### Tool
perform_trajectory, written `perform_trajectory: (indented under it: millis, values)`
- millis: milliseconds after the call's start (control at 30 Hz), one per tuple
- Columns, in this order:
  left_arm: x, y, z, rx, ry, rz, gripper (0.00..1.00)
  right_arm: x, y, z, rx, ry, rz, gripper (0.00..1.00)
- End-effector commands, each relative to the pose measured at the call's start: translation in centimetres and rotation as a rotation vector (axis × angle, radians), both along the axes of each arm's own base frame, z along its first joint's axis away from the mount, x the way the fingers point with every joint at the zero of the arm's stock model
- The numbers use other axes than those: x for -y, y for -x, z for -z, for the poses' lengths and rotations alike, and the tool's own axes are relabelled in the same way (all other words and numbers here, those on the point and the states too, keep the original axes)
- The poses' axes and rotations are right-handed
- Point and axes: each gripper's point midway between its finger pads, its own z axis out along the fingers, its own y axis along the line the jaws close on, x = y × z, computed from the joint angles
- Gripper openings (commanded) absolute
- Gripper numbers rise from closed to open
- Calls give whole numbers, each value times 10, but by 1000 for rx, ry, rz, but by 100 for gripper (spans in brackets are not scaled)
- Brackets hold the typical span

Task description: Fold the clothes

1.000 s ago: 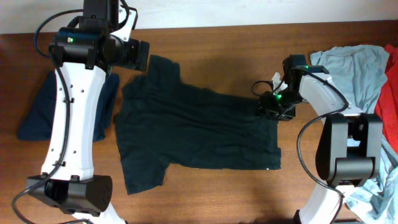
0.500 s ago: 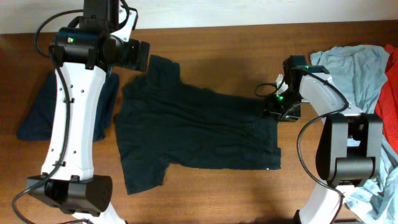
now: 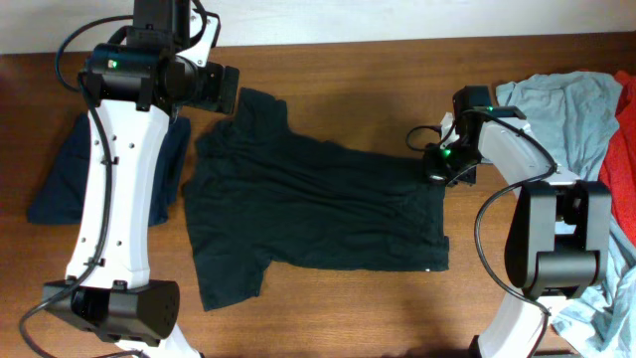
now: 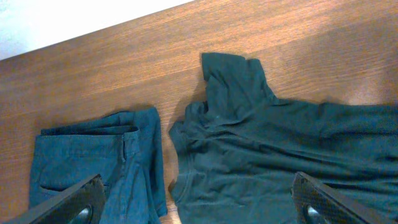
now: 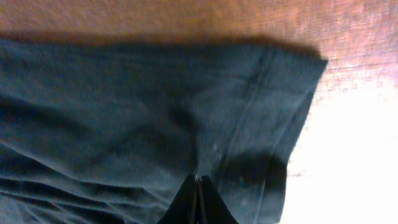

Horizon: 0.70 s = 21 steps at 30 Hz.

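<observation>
Here: black T-shirt (image 3: 318,214) spread on brown wooden table (image 3: 358,308).

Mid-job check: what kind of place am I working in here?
Probably a lab-style laundry-folding station: a brown wooden table, a black short-sleeved T-shirt spread out on it, a folded dark-navy garment beside it and a heap of unfolded light-blue clothes.

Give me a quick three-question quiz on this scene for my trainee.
1. True or false: the left gripper is shut on the T-shirt.
2. The right gripper pinches which? A. T-shirt B. light-blue garment C. red garment
3. Which garment lies folded by the left arm?
Key: 1. False, the left gripper is open. 2. A, near its corner. 3. The navy garment.
</observation>
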Motion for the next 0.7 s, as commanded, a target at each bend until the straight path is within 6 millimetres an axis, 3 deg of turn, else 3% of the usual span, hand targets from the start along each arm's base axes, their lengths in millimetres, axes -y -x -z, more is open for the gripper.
perform_trajectory:
  millis: [0,67,200,300,367,433,467,567,667]
  values:
    - [1,3,-12,29,11,10,95,3,-15,-17,52,-25,7,4]
    - [1,7,-11,15,8,10,93,1,-14,-30,58,-45,-4,4]
    - [-4,36,-11,-58,24,-31,84,-2,-4,-63,89,-58,-80,9]
    - [-9,64,-25,-73,42,-76,83,-3,6,-108,183,-49,-101,24]
    - [-14,84,-35,-76,71,-126,84,-3,13,-132,230,-44,-102,29]
    - [-28,118,-44,-111,109,-213,87,-4,33,-173,312,-35,-103,45]
    - [-31,129,-44,-133,123,-236,87,-4,41,-184,331,-33,-101,51]
    - [-26,144,-41,-178,210,-243,86,-1,59,-200,333,-18,-46,63]
    - [-21,155,-20,-266,260,-282,86,-2,80,-204,284,-26,-16,68]
